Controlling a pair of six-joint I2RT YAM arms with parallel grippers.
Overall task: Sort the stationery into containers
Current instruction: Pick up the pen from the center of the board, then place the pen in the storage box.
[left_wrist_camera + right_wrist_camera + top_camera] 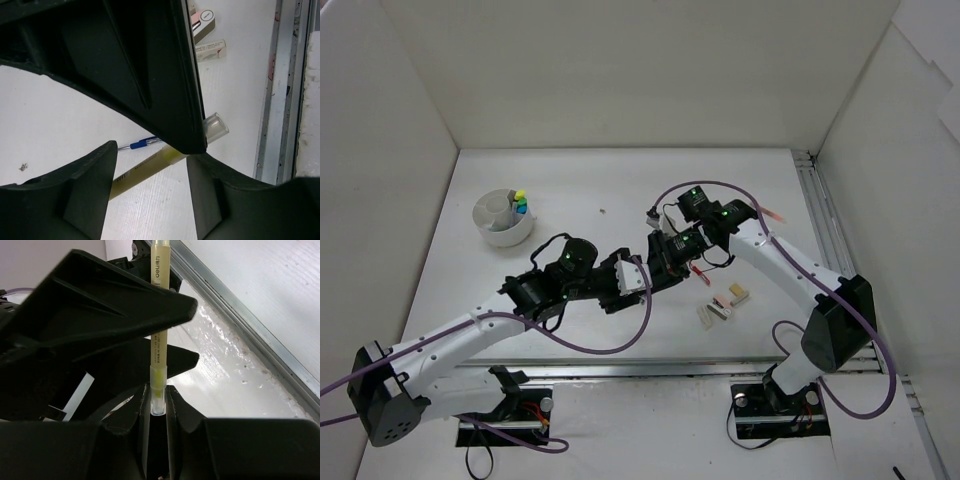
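Observation:
My right gripper [158, 410] is shut on the clear-capped end of a pale yellow pen [159, 340], which sticks straight out from its jaws. In the left wrist view the same pen [145, 167] slants above the table between my left gripper's [150, 200] fingers, which stand wide apart and do not touch it. In the top view the two grippers meet at mid-table, left [636, 279] and right [660, 262]. A thin blue pen [142, 144] lies on the table beneath. The round white tub [492, 228] stands far left and holds highlighters [520, 200].
Small eraser blocks [722, 305] lie right of the grippers and also show in the left wrist view [210, 49]. A red stick [702, 268] lies by the right gripper. A metal rail [825, 225] runs along the table's right edge. White walls enclose the table.

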